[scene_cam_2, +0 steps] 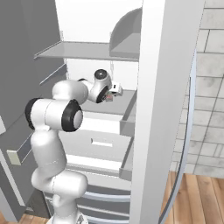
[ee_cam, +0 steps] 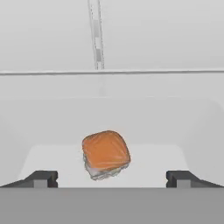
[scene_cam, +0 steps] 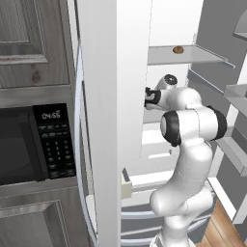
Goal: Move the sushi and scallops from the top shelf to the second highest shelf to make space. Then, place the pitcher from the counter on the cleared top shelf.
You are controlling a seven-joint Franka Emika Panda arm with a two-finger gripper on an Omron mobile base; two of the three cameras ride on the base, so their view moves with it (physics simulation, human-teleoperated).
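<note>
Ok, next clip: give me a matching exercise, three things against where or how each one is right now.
Things:
1. sushi
2. scallops
3. pincer

States:
A. on the top shelf
B. open, fingertips wide apart
C. on the second highest shelf, between the fingertips, not gripped

Pairs: 1-C, 2-A, 3-B
</note>
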